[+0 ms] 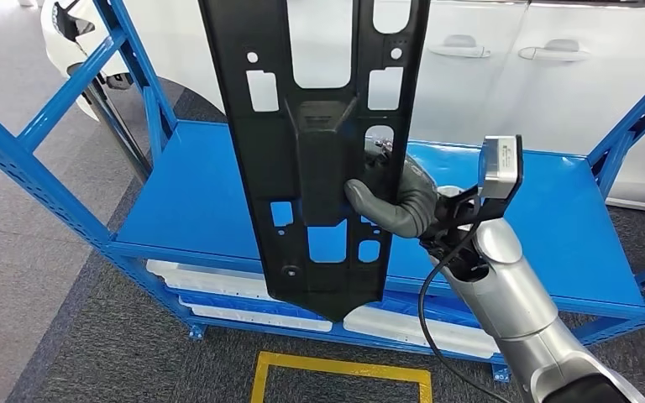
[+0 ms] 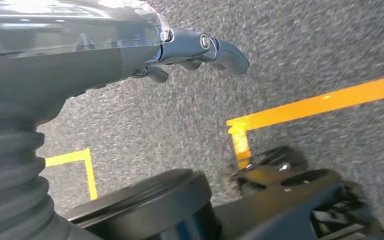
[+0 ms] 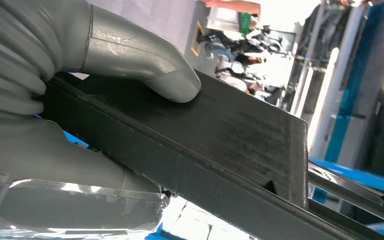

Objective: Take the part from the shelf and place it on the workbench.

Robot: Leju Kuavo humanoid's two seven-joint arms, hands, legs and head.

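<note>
I have the part (image 1: pixel 315 151), a long black plastic panel full of cut-out holes, held up in the air in my right hand (image 1: pixel 395 201). My thumb (image 3: pixel 145 60) presses on one flat face of it and the other fingers wrap around the back, so the hand is clamped tight on the part near its right edge, a bit below the middle. The part stands up tall, with its long side going up and down, and its bottom end hangs in front of the blue shelf (image 1: pixel 201 210), not touching it. So I think it is already off the shelf. My left hand (image 2: pixel 190 50) hangs down by the grey floor with its fingers a little curled and nothing in them. I do not see the workbench from here. I think the next job is to turn away from the shelf and carry the part over. Because it is so long and I hold it at one side, it could tip or bump the shelf posts.
</note>
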